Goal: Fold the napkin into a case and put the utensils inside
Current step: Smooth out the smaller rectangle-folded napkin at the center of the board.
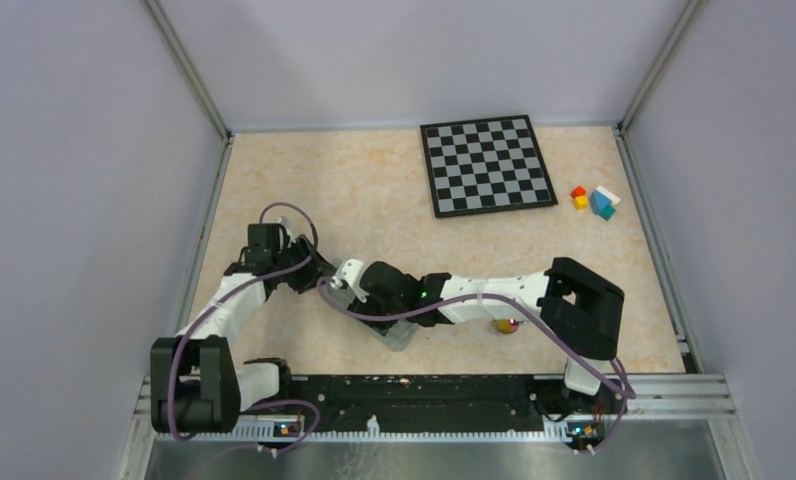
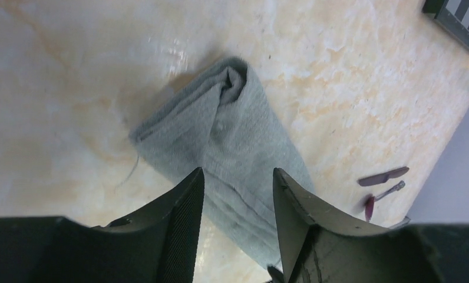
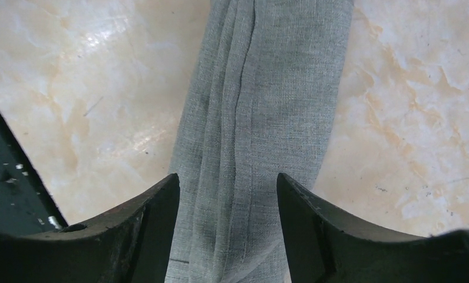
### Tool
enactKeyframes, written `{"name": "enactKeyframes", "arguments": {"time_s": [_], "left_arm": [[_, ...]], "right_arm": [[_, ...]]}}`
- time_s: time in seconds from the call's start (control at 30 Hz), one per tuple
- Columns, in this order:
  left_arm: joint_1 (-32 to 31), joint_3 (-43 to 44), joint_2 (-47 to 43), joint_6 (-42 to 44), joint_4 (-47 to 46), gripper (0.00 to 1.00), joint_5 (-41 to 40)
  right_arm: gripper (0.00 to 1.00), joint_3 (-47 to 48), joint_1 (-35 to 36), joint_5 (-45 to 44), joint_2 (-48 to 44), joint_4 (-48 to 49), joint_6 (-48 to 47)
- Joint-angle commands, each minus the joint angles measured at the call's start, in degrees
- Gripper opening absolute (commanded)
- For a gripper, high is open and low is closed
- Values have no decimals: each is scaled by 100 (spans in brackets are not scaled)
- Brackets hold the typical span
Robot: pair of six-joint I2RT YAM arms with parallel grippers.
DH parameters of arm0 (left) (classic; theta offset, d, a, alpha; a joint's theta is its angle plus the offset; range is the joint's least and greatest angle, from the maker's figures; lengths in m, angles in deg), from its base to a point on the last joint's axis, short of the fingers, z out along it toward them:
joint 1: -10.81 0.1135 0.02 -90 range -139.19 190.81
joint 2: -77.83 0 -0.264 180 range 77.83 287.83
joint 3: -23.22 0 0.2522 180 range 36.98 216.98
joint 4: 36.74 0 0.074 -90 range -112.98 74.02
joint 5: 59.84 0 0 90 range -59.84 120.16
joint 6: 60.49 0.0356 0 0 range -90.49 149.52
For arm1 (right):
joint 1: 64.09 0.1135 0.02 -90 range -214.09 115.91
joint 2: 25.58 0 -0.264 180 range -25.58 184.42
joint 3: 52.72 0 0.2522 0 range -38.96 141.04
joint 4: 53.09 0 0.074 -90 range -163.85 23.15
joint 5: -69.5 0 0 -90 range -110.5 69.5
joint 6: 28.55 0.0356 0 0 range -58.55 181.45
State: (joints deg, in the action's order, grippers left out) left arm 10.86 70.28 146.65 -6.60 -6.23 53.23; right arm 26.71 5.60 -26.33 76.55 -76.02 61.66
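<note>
End effector L [image 2: 238, 174] & end effector R [image 3: 226, 177]: both spread, empty, straddling folded napkin [image 3: 261, 106] on tabletop [image 1: 374, 190]. Chessboard [image 1: 487, 165], blocks [image 1: 594, 200] well behind. From top, napkin mostly hidden under arms; knife [image 2: 383, 175] seen via L wrist only.

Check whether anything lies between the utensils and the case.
Nothing visible does: in the left wrist view only bare table lies between the knife, the spoon and the case.

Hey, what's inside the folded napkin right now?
Only cloth folds show on the napkin; its interior is hidden by the layers. The knife and spoon lie outside it on the table.
</note>
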Motion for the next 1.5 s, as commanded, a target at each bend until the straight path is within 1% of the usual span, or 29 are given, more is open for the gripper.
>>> {"name": "enactKeyframes", "arguments": {"time_s": [0.0, 0.1, 0.23, 0.27, 0.37, 0.4, 0.5, 0.57, 0.6, 0.63, 0.8, 0.93, 1.1, 1.3, 1.37, 1.47], "left_arm": [[20, -170, -368, -476, 772, 52, 189], [21, -485, -614, -778, 760, 50, 450], [21, -799, -708, -985, 651, 39, 785], [-68, -863, -698, -1010, 649, 38, 777], [-393, -1027, -668, -1160, 495, 36, 716], [-569, -1075, -649, -1253, 416, 36, 674], [-985, -1249, -600, -1613, 108, 30, 511], [-1210, -1369, -604, -1839, -48, 26, 377], [-1266, -1429, -598, -1915, -95, 23, 318], [-1290, -1488, -615, -1981, -132, 20, 282], [-1367, -1763, -771, -2210, -311, 14, -34], [-1401, -1967, -811, -2382, -542, 10, -144], [-1481, -2033, -810, -2424, -568, 7, -280], [-1491, -2004, -938, -2390, -452, 6, -442], [-1506, -2021, -954, -2374, -445, 6, -510], [-1513, -2124, -943, -2398, -539, 5, -493]], "right_arm": [[61, 178, 109, -402, 266, -4, -276], [58, 153, 145, -547, 384, 62, -236], [51, 67, 184, -724, 437, 245, -152], [47, 73, 186, -768, 450, 246, -110], [37, 112, 185, -788, 425, 242, -65], [35, 121, 185, -774, 406, 228, 93], [20, 191, 185, -714, 359, 130, 186], [6, 208, 190, -667, 300, 81, 264], [1, 214, 185, -629, 233, 49, 320], [0, 210, 185, -569, 171, 16, 381], [0, 240, 185, -122, 26, -132, 879], [0, 52, 185, 167, 78, 163, 1444], [0, 87, 185, 192, 151, 175, 1842], [0, -104, 185, 157, 231, 355, 2117], [0, -104, 185, 33, 175, 294, 2229], [0, 144, 178, -58, -5, 41, 2269]]}}
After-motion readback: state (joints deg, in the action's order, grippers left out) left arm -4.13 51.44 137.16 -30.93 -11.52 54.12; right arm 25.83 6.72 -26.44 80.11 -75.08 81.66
